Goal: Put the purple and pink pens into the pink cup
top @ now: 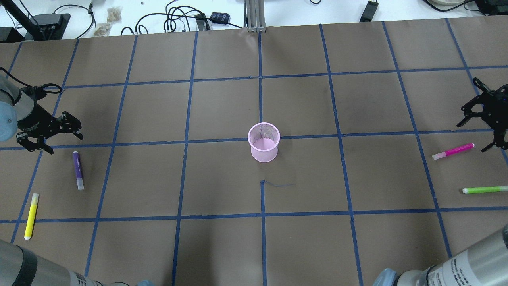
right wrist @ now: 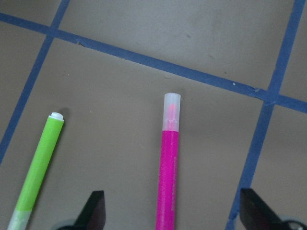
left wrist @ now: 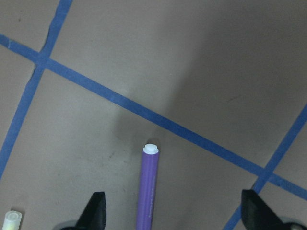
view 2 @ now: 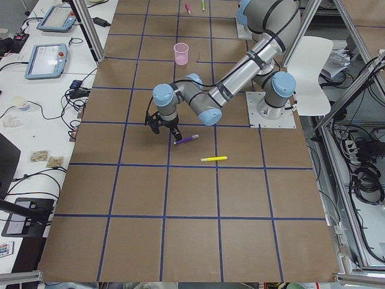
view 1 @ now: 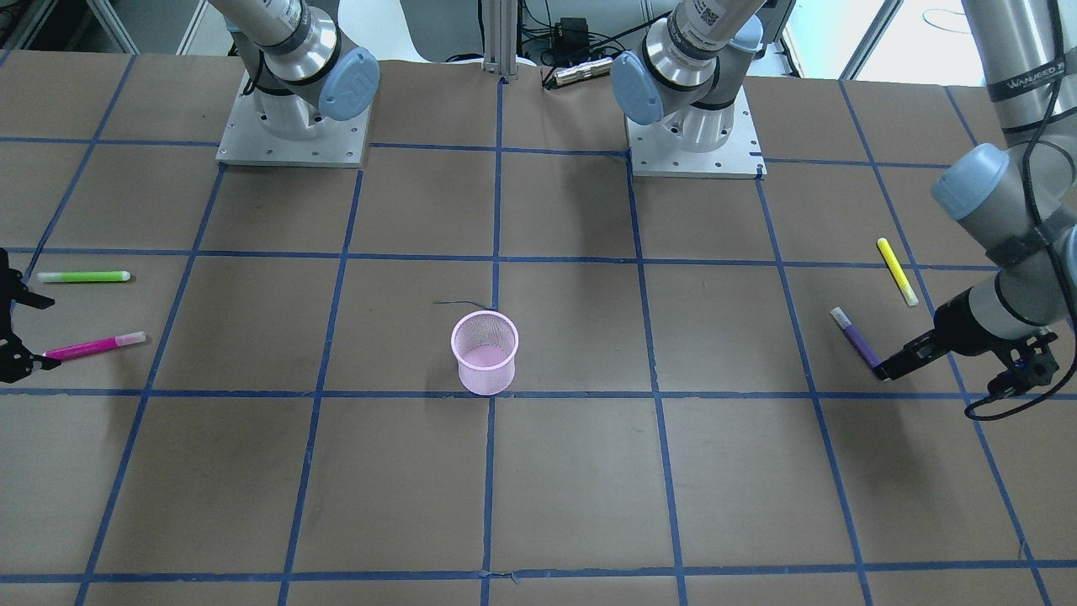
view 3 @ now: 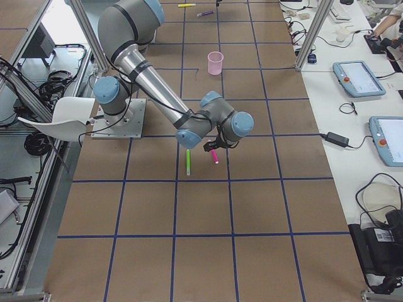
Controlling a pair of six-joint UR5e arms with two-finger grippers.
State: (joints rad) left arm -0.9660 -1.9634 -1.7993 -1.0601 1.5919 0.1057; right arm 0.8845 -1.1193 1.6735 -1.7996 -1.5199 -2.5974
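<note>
So that each pen can be straddled, the left gripper (top: 63,145) is held wide open at the left purple pen (top: 77,170), the right gripper (top: 472,137) (equally open, empty) at the right pink pen (top: 453,151), the pink cup (top: 264,142) midway.

Brown paper table (top: 222,250) crossed by a blue tape grid (top: 260,103) | green pen (top: 485,190) lying flat at right edge | yellow pen (top: 31,216) lying flat, lower left | thin dark line (top: 278,184) below centre, possibly a loose tape strand

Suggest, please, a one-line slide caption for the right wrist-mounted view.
Open right gripper lined up over the pink pen, green pen lying beside it on the table.
</note>
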